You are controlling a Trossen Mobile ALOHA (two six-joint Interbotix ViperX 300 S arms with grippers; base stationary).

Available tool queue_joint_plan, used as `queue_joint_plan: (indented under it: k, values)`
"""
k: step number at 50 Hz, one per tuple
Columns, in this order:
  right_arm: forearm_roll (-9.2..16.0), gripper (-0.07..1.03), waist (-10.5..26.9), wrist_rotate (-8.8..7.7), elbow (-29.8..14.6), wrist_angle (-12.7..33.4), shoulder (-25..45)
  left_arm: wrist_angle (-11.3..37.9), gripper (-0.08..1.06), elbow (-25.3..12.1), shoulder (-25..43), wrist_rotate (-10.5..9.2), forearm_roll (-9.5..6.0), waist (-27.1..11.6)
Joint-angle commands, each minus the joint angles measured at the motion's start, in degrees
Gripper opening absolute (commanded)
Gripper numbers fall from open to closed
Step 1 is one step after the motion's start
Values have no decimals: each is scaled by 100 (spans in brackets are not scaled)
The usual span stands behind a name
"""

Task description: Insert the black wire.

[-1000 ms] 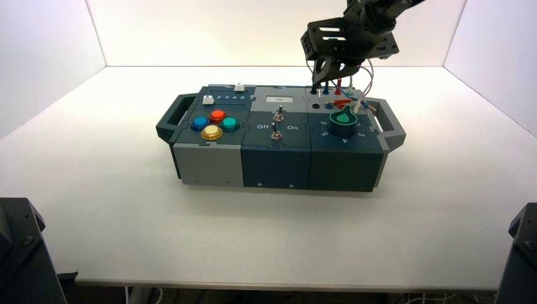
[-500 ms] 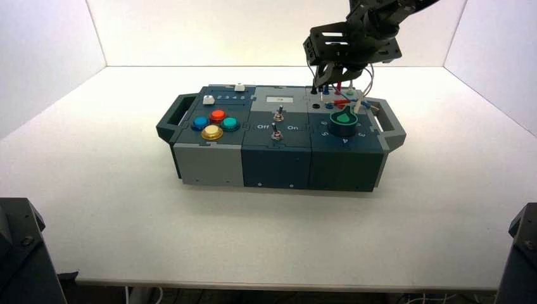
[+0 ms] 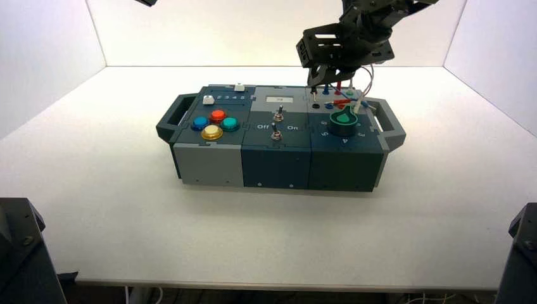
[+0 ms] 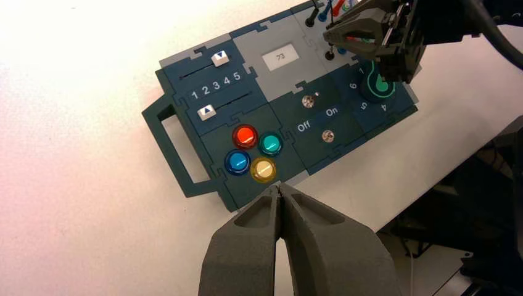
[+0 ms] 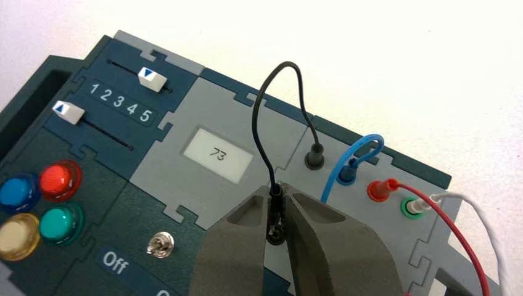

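Right now, holding one plug (image 5: 275,200) of the black wire (image 5: 255,117) in the right end effector (image 5: 277,187). Closed around that plug from both sides, open only as wide as its slim body needs. Pointing its metal tip (image 3: 314,95) down at the near black socket (image 3: 316,106), just above it and apart from it. Rising from between the fingertips (image 5: 253,206) in a tall loop, then coming down to the other plug (image 5: 314,157), seated in the far black socket at the back of the box (image 3: 277,168).

Reaching in from the far right with the right arm (image 3: 373,22), high over the back right part of the box. Bent downward at the wrist, bringing the end effector in at a slant, low over the sockets and close to the display (image 5: 218,154), reading 73.

Keeping the left end effector (image 4: 279,189) raised above the desk (image 3: 272,240), beyond the left part of the box, fingertips together and holding nothing.

Plugged into the back row beside the black wire: the blue wire (image 5: 351,151), then the red wire (image 5: 432,206), then the white wire (image 5: 478,213). Set on the left part of the box: two white sliders, pushed to the 1 end on the near slot (image 5: 68,112) and toward the 5 end on the far slot (image 5: 152,79). Grouped nearer the front: red, blue, green and yellow buttons (image 5: 60,180).
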Motion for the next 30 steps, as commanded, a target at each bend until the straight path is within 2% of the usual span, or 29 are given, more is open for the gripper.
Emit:
queue_joint_plan:
  k: [1,30]
  values:
    - [9,-2,35,0,35,-237,-70,-35,-3,-114,-9,18,9,9]
    - [0,-2,35,9,0,-255,62,-26,-3,-141,53,18,0,9]
